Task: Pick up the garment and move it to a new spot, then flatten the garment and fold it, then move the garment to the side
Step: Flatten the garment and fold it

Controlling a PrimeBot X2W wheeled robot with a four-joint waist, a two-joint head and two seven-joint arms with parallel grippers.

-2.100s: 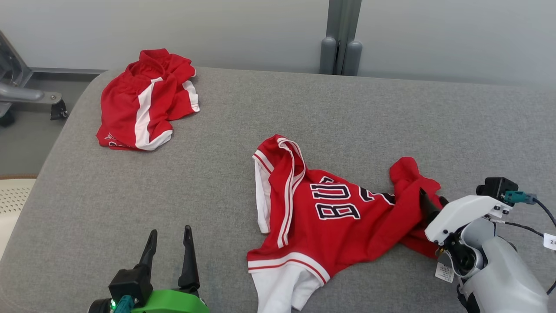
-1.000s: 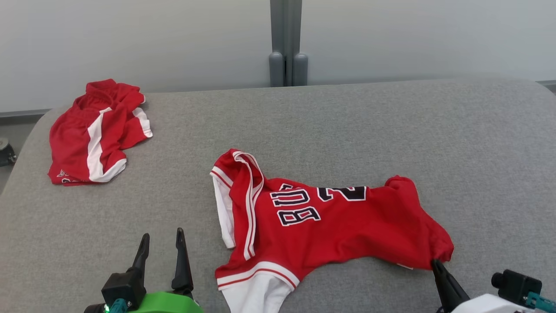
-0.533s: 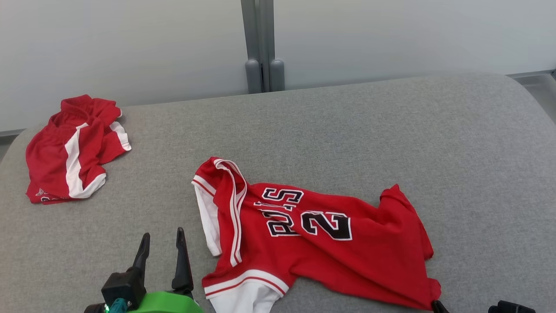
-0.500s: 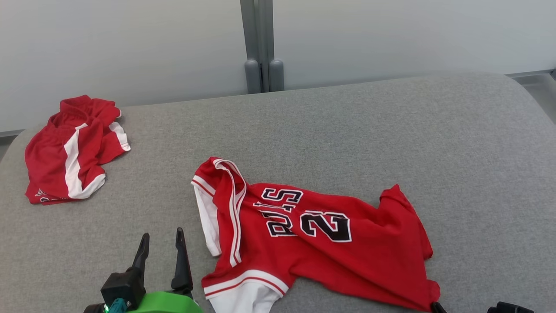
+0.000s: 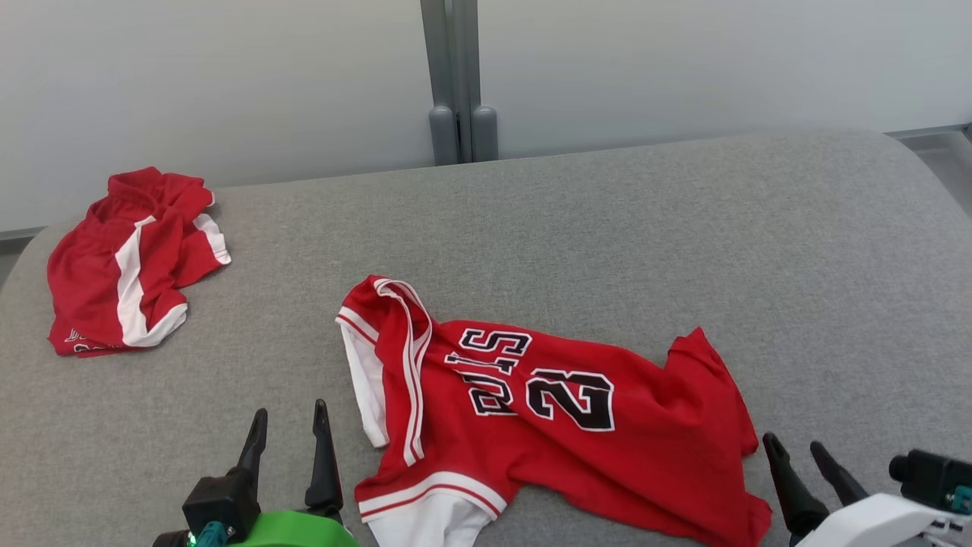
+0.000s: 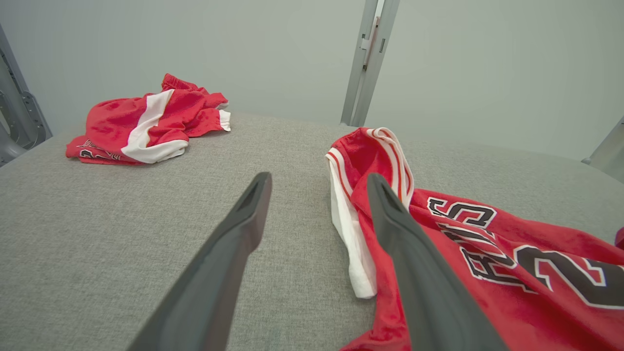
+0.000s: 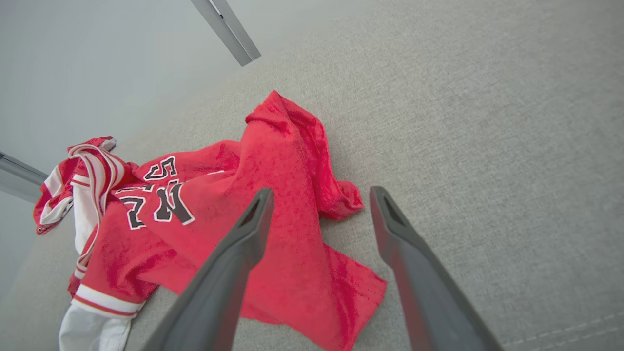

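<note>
Currently, item one: the red jersey [image 5: 577, 425], the task's garment, is lying crumpled at the front middle of the grey bench [image 5: 607, 228]. It is partly spread, with black white-edged lettering and numerals facing up. Its fabric is looking thin and faintly glossy. White panels and red-and-white striped trim are showing at the left end, and the right end is bunching into soft folds and a loose corner.

Item two: red shorts [image 5: 129, 258] with a broad white side stripe are sitting in a rumpled heap at the bench's far left corner, well apart from the jersey.

Item three: the bench is showing a coarse woven cover and rounded edges. Behind it, a smooth pale wall [image 5: 228, 76] is being split by a grey metal post [image 5: 454, 76].

The left gripper [image 5: 290, 410] is hovering just beside the jersey's white-trimmed end, its dark tapered fingers spread and holding nothing. In the left wrist view one finger is crossing in front of the striped edge. The right gripper [image 5: 793, 443] is hovering near the loose right corner, jaws likewise apart and gripping nothing.
</note>
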